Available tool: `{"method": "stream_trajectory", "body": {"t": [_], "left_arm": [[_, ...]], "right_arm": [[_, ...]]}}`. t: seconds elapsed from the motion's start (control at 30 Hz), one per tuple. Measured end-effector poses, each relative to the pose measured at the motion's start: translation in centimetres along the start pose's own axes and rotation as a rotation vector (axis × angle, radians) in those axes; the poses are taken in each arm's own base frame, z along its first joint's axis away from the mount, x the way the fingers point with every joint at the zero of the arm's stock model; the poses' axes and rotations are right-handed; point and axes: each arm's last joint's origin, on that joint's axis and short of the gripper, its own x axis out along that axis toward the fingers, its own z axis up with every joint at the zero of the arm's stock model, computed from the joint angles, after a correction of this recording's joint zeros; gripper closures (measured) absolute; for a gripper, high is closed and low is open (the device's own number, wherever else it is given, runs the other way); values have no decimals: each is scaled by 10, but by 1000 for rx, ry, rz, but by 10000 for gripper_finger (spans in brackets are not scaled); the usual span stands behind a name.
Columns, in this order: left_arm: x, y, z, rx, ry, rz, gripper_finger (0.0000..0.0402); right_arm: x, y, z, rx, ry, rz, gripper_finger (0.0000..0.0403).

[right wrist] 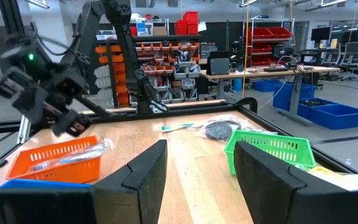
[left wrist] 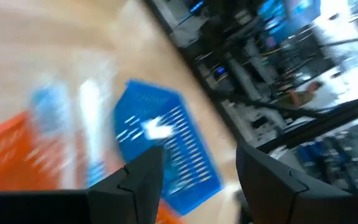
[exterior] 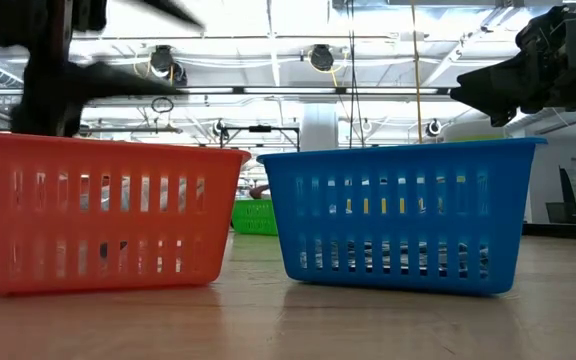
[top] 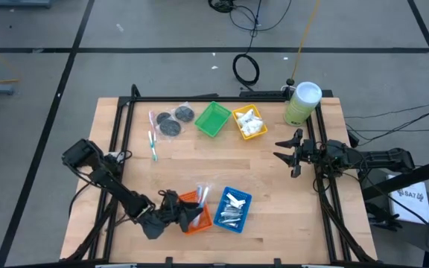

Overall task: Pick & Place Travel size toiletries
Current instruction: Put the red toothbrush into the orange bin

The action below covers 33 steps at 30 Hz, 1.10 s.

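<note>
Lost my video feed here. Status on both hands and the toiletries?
Left hand open over orange tray, clear-plastic sticks in it. Right hand open, empty, idle at right edge. Sticks and discs remain. Nothing blocking.

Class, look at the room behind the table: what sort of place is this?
Probably a robotics lab or workshop: red parts bins on shelving, desks with monitors, and blue crates on an open floor.

Beyond the wooden counter [top: 274, 223] we see grey floor [top: 162, 67] crossed by dark lines at the frame's top, red bins [right wrist: 191, 23] on shelves, and ceiling lights [exterior: 318, 55].
</note>
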Motion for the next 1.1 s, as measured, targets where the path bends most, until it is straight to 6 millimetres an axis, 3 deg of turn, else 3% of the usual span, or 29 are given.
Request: {"method": "stream_trajectory", "body": {"t": [0.13,0.3,0.47,0.63,0.77,0.97,1.1], "left_arm": [[-8,-20,22,95,-43,-50,204],[-28,-45,65,284,-170,-41,204],[-49,-47,102,480,-289,121,204],[-50,-29,126,731,-332,325,204],[-41,-10,152,755,-322,443,204],[-15,36,186,606,-74,610,204],[-11,80,213,376,64,889,204]], "right_arm": [[0,0,0,0,0,0,228],[0,0,0,0,0,0,227],[0,0,0,0,0,0,226],[0,0,0,0,0,0,229],[0,0,0,0,0,0,226],[0,0,0,0,0,0,228],[0,0,0,0,0,0,228]]}}
